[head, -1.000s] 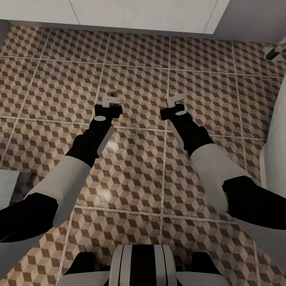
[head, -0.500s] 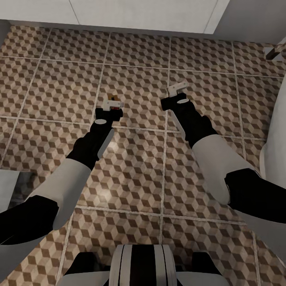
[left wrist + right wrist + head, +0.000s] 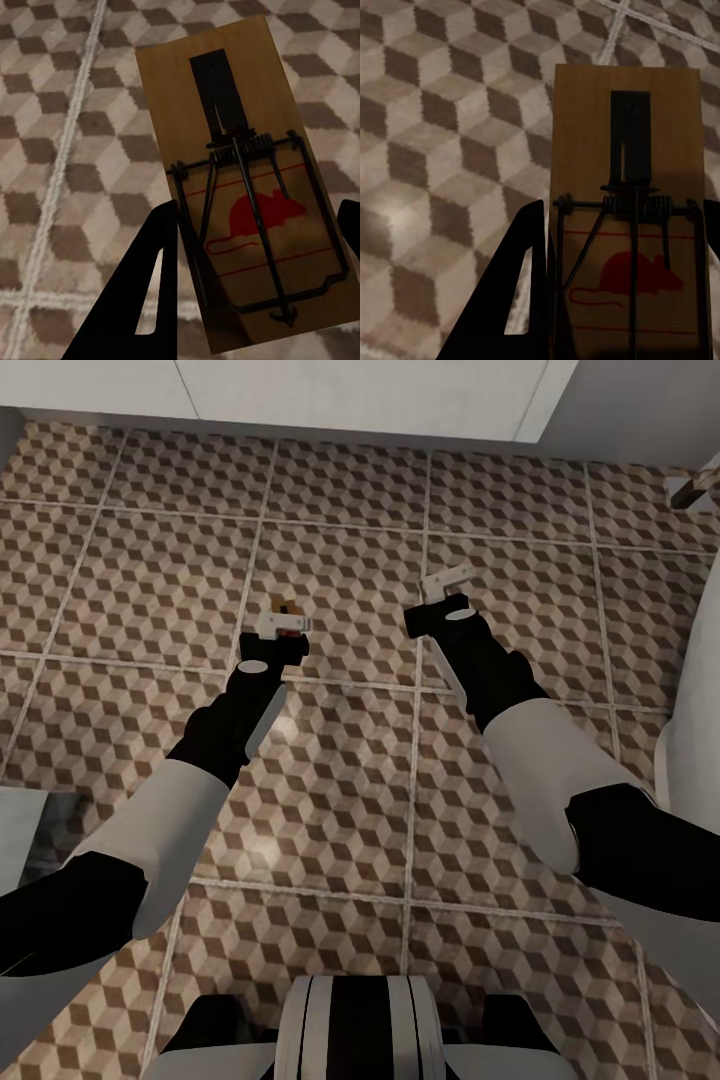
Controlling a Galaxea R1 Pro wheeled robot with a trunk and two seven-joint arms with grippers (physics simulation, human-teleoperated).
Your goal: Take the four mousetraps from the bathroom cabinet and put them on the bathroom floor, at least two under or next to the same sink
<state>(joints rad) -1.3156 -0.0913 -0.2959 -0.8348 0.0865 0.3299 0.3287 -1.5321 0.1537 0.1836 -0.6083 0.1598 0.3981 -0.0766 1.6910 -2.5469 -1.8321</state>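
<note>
The left gripper (image 3: 255, 247) pinches a mousetrap (image 3: 240, 180) between narrow-set fingers (image 3: 146, 277). The right gripper (image 3: 622, 285) likewise clamps a second mousetrap (image 3: 628, 187) above the bathroom floor (image 3: 340, 780).

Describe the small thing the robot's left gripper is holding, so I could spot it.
Over the cube-patterned bathroom floor, follow the left arm to its left gripper. Between its fingers sits a flat tan wooden mousetrap, marked by a black wire spring and a red mouse print.

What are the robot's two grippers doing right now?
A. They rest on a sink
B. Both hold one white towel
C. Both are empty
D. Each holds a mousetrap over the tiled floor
D: each wrist view shows a wooden mousetrap, left and right, between dark fingers, above the cube-patterned floor.
</note>
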